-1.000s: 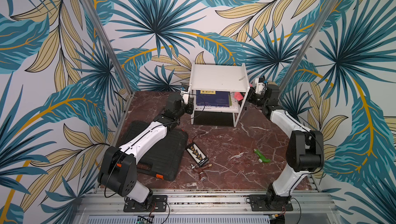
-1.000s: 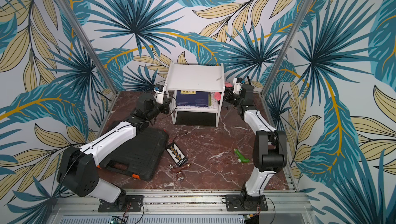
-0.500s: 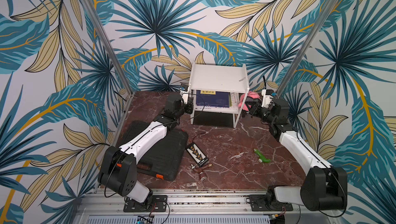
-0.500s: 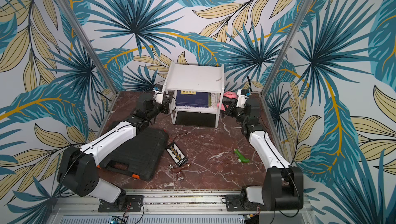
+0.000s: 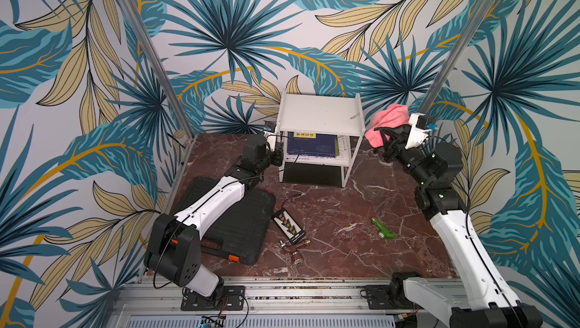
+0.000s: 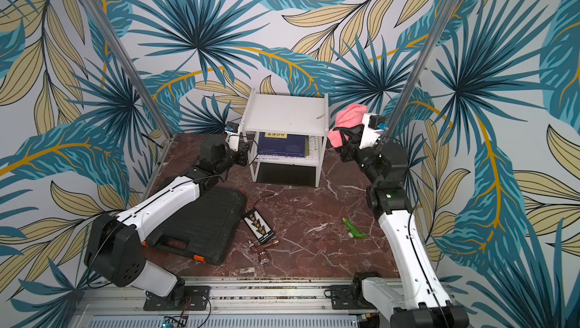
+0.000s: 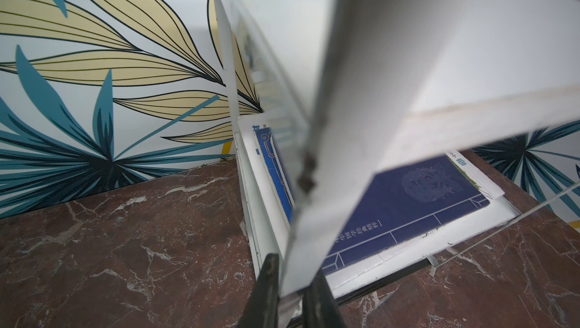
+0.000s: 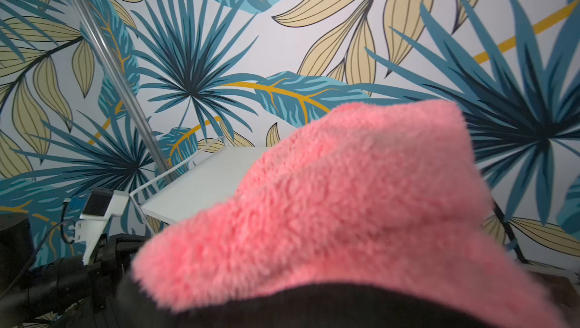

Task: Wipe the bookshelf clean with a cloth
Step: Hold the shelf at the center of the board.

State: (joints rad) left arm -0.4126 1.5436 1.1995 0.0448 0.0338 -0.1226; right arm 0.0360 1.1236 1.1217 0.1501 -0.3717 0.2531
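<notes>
Leafy wallpaper behind dark red marble bench [image 5: 329, 204]. Clamps bunched fluffy pink microfibre cloth [image 5: 388, 118] in right jaws, raised just beside small white two-tier metal bookshelf [image 5: 317, 113]; flat top straight ahead of those jaws, stretching toward left jaws, pinched narrow on its front leg. Right arm nearer.

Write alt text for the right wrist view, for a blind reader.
A soft pink fluffy cloth, close and blurred, fills much of the frame. Behind it shows the flat top of the small white metal bookshelf, with the left arm's white wrist camera beside it, against blue and tan leaf-print wallpaper.
</notes>
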